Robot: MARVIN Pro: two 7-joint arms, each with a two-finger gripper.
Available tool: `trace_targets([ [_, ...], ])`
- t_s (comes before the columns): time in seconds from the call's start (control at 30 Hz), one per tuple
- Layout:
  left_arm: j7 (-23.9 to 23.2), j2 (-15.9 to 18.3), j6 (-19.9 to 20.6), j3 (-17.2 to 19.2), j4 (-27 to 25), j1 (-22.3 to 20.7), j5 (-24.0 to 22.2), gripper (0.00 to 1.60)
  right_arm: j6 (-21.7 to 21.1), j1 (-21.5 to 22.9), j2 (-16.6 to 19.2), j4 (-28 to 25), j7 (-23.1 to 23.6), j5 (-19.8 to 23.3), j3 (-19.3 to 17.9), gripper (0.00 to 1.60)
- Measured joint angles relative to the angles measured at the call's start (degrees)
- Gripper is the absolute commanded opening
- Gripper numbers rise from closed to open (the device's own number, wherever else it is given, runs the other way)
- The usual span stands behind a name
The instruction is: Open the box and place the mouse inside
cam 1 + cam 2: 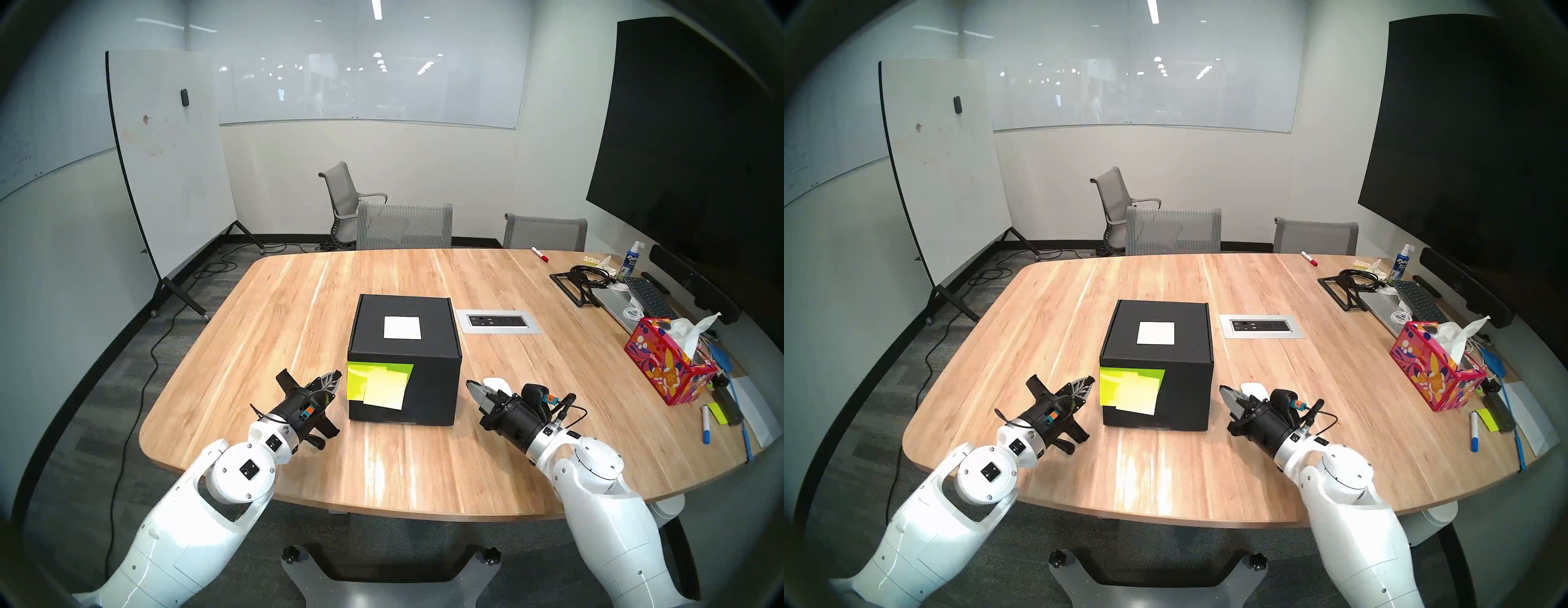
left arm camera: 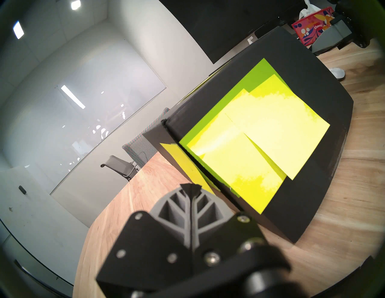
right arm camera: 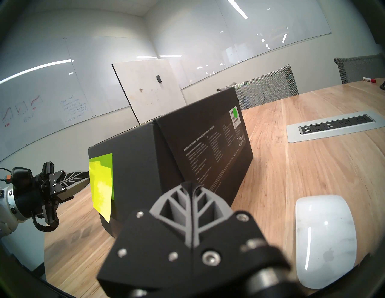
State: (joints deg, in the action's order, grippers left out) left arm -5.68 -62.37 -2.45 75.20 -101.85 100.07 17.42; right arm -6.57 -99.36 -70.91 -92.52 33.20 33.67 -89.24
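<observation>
Head view: mouse [image 1: 496, 384] mostly hidden behind closed, empty right end effector [image 1: 470, 387]; left end effector [image 1: 337, 375] likewise closed, empty.

Right gripper [image 3: 192, 187] at frame bottom, grey ribbed fingers [image 3: 177, 205] pressed together, nothing between them. Box [image 3: 166, 158] just ahead of tips, black, lid down, corner edge facing tool; printed side with small label running off to right. Sticky notes [image 3: 102, 183] on box face left of tool. Mouse [image 3: 326, 239] right of gripper, beside it on table [image 3: 302, 170], white, flat on wood. Left gripper [image 3: 84, 176] far left, fingers together, tip at notes' edge. Outlet panel [image 3: 331, 129] beyond mouse.
</observation>
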Motion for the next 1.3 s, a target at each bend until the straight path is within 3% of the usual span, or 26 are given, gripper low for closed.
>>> trace_targets([
  [1.3,0.0,0.0,0.0,0.0,0.0,0.0,0.0,0.0,-0.1,0.0,-0.1,0.0,0.1,-0.1,-0.1,0.0],
])
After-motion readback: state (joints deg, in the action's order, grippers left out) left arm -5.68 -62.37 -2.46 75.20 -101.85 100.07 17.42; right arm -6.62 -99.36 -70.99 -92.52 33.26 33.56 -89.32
